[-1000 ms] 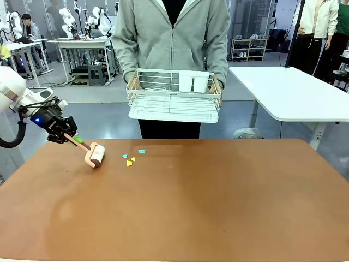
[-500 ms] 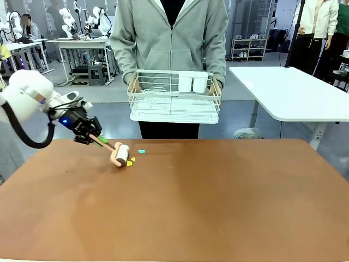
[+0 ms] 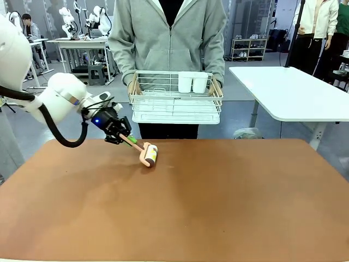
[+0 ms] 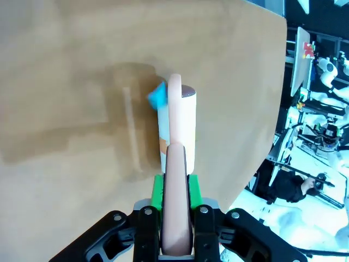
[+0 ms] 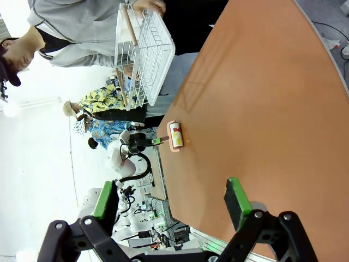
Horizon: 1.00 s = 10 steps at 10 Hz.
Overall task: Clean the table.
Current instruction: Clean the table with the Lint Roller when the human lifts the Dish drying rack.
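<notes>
The table [image 3: 229, 207] takes up the near and middle ground, and its far edge runs just in front of the person [image 3: 169, 38]. It looks heavy, stiff and fixed in place. The top is smooth and matte, so light scraps should lift off easily and a roller should run over it without snagging. It is a surface to work over, not something to grasp, so the hold belongs on the tool.

The left gripper [image 3: 123, 137] is clamped shut on the handle of the roller [image 3: 149, 155]. The wrist view shows the green pads [image 4: 157, 192] pressed against both sides of the handle, low down near its end. That seems a sound place to hold it, because the drum is free to turn and the arm can lean on it. The handle looks like hard, thin plastic and the whole tool looks light, so a moderate squeeze should be enough.

The drum rests on the table just left of centre. A blue scrap [image 4: 157, 96] touches it, but I cannot tell whether it is stuck to the drum or lying on the top.

The right gripper [image 5: 170, 203] hangs over the table's right side. Its jaws are wide apart and hold nothing.

At the far side the person holds a basket [image 3: 175, 103] containing two cups [image 3: 192, 83].
</notes>
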Available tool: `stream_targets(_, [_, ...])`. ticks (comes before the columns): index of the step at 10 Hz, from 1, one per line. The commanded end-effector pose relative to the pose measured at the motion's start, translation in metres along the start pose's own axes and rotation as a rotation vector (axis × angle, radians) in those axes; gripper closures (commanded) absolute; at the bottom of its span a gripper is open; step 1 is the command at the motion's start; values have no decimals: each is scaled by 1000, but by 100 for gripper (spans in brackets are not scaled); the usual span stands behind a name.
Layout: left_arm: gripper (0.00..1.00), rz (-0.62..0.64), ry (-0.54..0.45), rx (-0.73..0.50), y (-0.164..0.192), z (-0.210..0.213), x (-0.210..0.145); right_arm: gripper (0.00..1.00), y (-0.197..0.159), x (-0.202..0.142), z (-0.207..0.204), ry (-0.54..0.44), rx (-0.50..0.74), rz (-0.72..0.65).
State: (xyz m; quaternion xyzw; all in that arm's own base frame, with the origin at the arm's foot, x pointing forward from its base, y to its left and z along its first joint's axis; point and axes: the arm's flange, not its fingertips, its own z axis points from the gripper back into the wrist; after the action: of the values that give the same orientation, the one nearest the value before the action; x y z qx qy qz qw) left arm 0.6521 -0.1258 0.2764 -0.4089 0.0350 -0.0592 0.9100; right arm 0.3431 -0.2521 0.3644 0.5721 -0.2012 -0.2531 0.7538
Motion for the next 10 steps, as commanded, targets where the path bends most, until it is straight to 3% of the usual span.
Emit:
stream_targets(1, [100, 18, 38, 27, -6, -21, 4, 0, 3, 0, 2, -4, 2, 1])
stream_targets(3, [100, 44, 28, 18, -19, -21, 6, 0, 3, 0, 2, -4, 2, 1])
stream_targets(7, [100, 100, -12, 36, -48, 26, 1, 0, 3, 0, 2, -4, 2, 1])
stream_targets(10, [100, 68, -30, 71, -59, 130, -36, 0, 3, 0, 2, -4, 2, 1])
